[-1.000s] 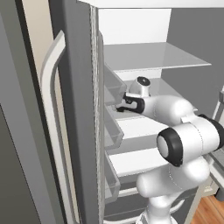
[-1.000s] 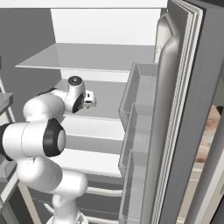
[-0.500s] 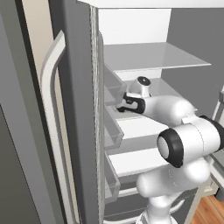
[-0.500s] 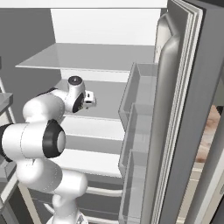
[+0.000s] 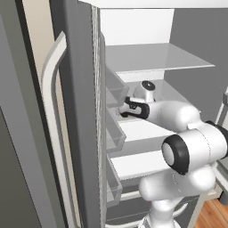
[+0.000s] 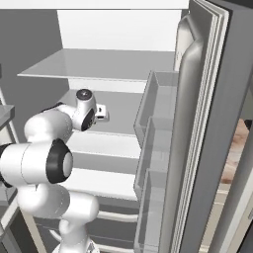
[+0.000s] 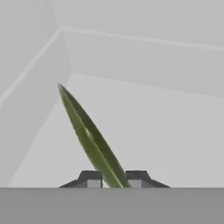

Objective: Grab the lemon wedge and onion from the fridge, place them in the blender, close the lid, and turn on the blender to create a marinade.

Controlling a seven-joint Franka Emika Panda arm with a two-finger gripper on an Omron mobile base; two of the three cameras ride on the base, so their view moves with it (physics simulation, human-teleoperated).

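Nothing big has moved: fridge (image 6: 207,123) open, arm reaching onto its middle shelf (image 6: 118,106) as before. But the gripper (image 7: 113,178) has squeezed in, pinching the lemon wedge (image 7: 89,138). Next job, I think: lift it out.

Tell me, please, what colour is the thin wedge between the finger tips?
The lemon wedge is dark olive green with lighter streaks, seen best in the hand view.

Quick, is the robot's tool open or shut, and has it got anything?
Tool: shut on the lemon wedge, inside the fridge.
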